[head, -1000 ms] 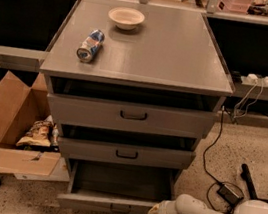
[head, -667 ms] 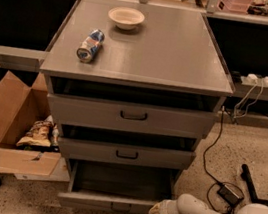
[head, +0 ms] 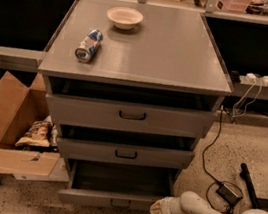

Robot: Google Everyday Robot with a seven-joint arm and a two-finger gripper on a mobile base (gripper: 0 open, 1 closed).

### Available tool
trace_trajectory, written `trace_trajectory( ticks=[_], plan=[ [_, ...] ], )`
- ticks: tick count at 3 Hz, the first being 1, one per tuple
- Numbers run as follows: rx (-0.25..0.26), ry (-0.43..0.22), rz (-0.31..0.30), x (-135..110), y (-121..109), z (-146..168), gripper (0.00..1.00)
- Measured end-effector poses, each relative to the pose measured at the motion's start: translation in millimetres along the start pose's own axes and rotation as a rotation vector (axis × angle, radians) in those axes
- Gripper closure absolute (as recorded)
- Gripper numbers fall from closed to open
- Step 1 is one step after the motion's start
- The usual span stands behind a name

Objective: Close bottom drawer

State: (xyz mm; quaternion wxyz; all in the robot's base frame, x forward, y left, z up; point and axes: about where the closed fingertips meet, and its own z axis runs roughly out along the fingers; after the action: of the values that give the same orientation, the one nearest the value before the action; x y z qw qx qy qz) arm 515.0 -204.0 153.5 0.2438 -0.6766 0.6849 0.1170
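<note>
The bottom drawer (head: pixel 109 200) is the lowest of the gray cabinet's three. It is pulled out the farthest, its inside dark, with a small dark handle (head: pixel 119 203) on its short front panel. My gripper (head: pixel 158 210) sits at the end of the white arm, low at the right, against the right end of that front panel. The two drawers above, the top drawer (head: pixel 131 116) and the middle drawer (head: pixel 125 153), also stand slightly pulled out.
A bowl (head: pixel 124 17) and a lying can (head: pixel 88 46) rest on the cabinet top (head: pixel 172 54). An open cardboard box (head: pixel 11 130) with snack bags stands at the left. Cables and a power brick (head: pixel 230 193) lie on the floor at the right.
The gripper has edged slightly toward the cabinet against the bottom drawer's front; the drawer stands slightly less far out than before.
</note>
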Motion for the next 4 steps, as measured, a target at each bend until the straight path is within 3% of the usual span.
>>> trace_trajectory(
  ticks=[1,4],
  plan=[
    [0.003,-0.02,0.008,3.0,-9.2,1.5,0.84],
    [0.003,-0.02,0.008,3.2,-8.3,1.3,0.15]
  ],
)
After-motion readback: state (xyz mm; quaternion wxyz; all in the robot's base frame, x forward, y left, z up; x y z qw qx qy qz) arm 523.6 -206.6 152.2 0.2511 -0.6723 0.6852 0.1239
